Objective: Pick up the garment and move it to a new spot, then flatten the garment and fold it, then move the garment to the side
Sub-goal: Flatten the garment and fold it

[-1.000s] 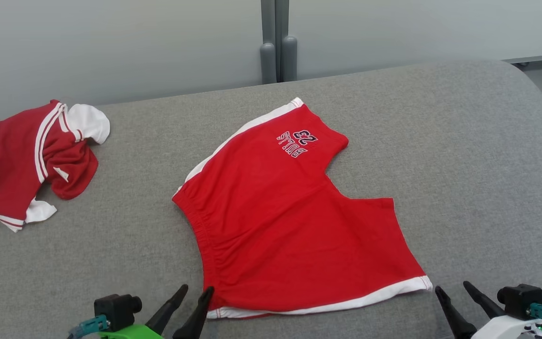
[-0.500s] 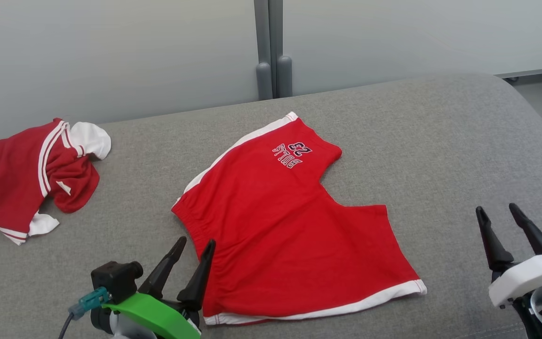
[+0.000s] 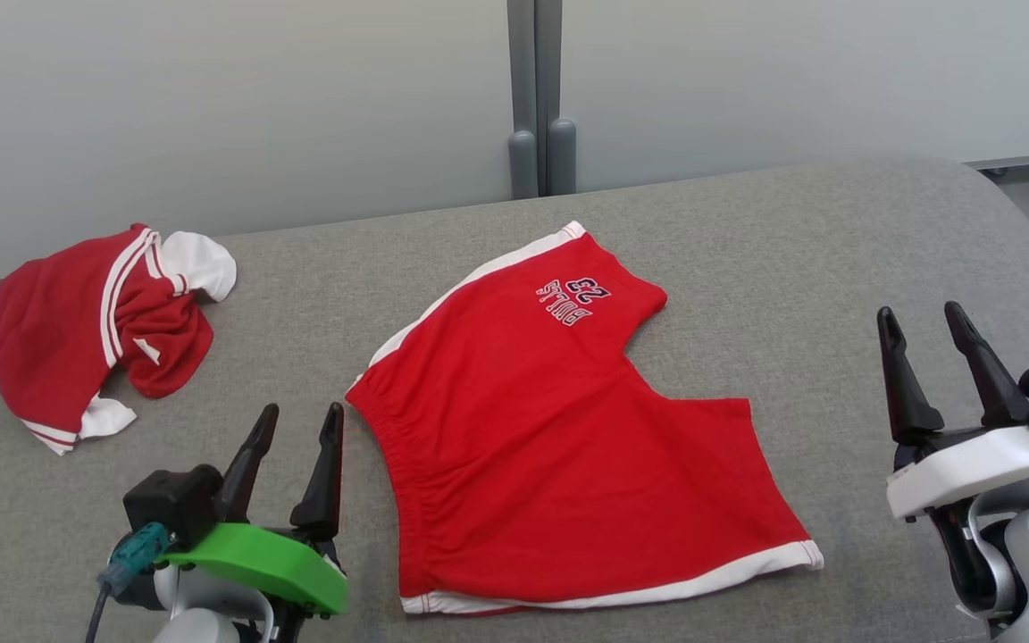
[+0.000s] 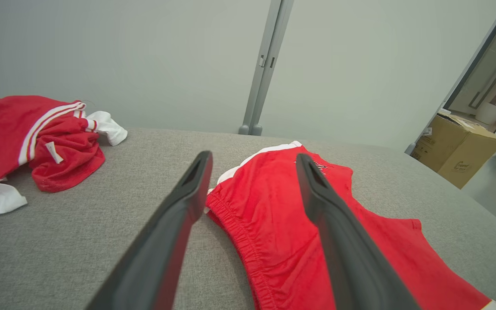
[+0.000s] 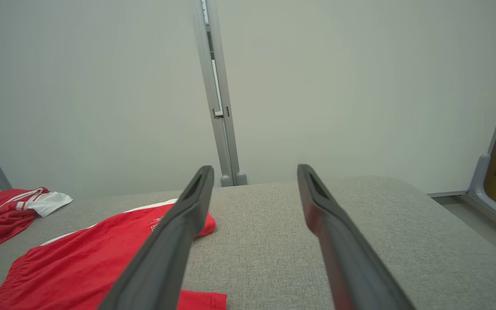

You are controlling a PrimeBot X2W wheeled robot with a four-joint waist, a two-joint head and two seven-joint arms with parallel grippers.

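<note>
Lying on grey fabric surface (image 3: pixel 836 250): red shorts (image 3: pixel 550 446); pale wall (image 3: pixel 211 107) behind; left hand (image 3: pixel 303 411), right hand (image 3: pixel 918 313) wide.

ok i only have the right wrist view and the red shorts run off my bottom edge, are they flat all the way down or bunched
Observer: Flat. In the head view the red shorts lie spread out on the grey cushion, not yet folded.
Operator: and the left gripper, is it on them
Observer: No. The left gripper is open and sits just beside the elastic waistband, on the side away from you, with a strip of bare cushion between it and the cloth.
</note>
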